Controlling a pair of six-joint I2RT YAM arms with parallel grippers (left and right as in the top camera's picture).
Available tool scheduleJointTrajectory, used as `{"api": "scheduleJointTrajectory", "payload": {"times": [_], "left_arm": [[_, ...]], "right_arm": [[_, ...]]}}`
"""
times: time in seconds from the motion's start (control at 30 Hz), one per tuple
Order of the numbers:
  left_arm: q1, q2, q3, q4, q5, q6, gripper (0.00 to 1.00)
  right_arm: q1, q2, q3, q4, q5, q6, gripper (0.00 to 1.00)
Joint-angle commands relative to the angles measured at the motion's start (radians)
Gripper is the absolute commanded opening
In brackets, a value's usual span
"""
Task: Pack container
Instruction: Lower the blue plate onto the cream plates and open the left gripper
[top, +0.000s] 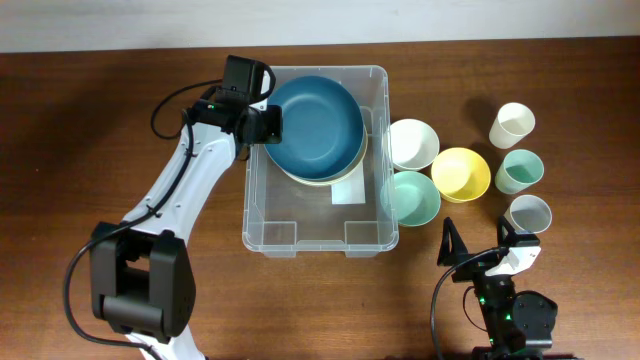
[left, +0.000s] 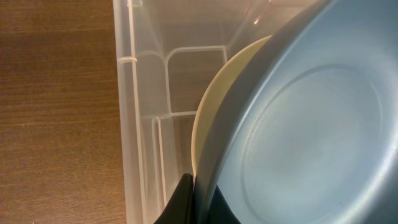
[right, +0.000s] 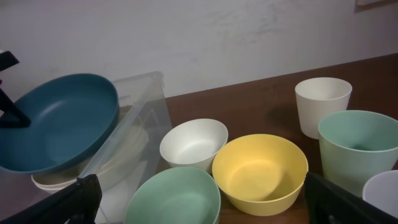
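A large clear container (top: 247, 200) sits on the middle of a dark wooden bench (top: 90, 80), seen from above. The left arm reaches to the container's far left corner. Its pincer (top: 273, 124) is closed on the rim of a dark blue plate (top: 315, 125), which it holds tilted over the far half of the container. A cream plate (left: 214, 106) lies just under the blue plate, inside the container, with only a crescent of it showing. A white label (top: 347, 192) shows through the container's base, near the cream plate.

Just to the right of the container stand a white bowl (top: 411, 142) and a mint green bowl (top: 411, 196), with a yellow bowl (top: 460, 173) beside them. Further right of the container stand three cups: cream (top: 512, 124), mint green (top: 521, 171) and pale grey (top: 528, 214).

The right pincer (top: 478, 248) sits off the container's near right corner. Its fingers are spread wide and hold nothing.
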Motion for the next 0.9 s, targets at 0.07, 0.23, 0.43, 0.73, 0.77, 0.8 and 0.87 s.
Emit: {"api": "scheduleJointTrajectory", "payload": {"times": [0.07, 0.23, 0.43, 0.73, 0.77, 0.8, 0.87], "left_arm": [[0.000, 0.000, 0.006, 0.016, 0.024, -0.013, 0.21], [0.000, -0.011, 0.040, 0.018, 0.066, -0.013, 0.28], [0.006, -0.079, 0.093, 0.013, 0.058, -0.012, 0.28], [0.109, -0.166, 0.100, -0.015, -0.113, -0.013, 0.28], [0.133, -0.166, 0.100, -0.023, -0.116, -0.013, 0.28], [0.159, -0.166, 0.100, -0.031, -0.116, -0.013, 0.28], [0.210, -0.165, 0.100, -0.043, -0.116, -0.013, 0.29]], "right_arm": [[0.005, -0.005, -0.007, -0.003, 0.001, 0.007, 0.99], [0.005, -0.005, -0.007, -0.004, 0.001, 0.007, 0.99], [0.005, -0.005, -0.007, -0.003, 0.001, 0.007, 0.99], [0.005, -0.005, -0.007, -0.003, 0.001, 0.007, 0.99], [0.005, -0.005, -0.007, -0.003, 0.001, 0.007, 0.99], [0.005, -0.005, -0.007, -0.003, 0.001, 0.007, 0.99], [0.005, -0.005, -0.007, -0.003, 0.001, 0.007, 0.99]]}}
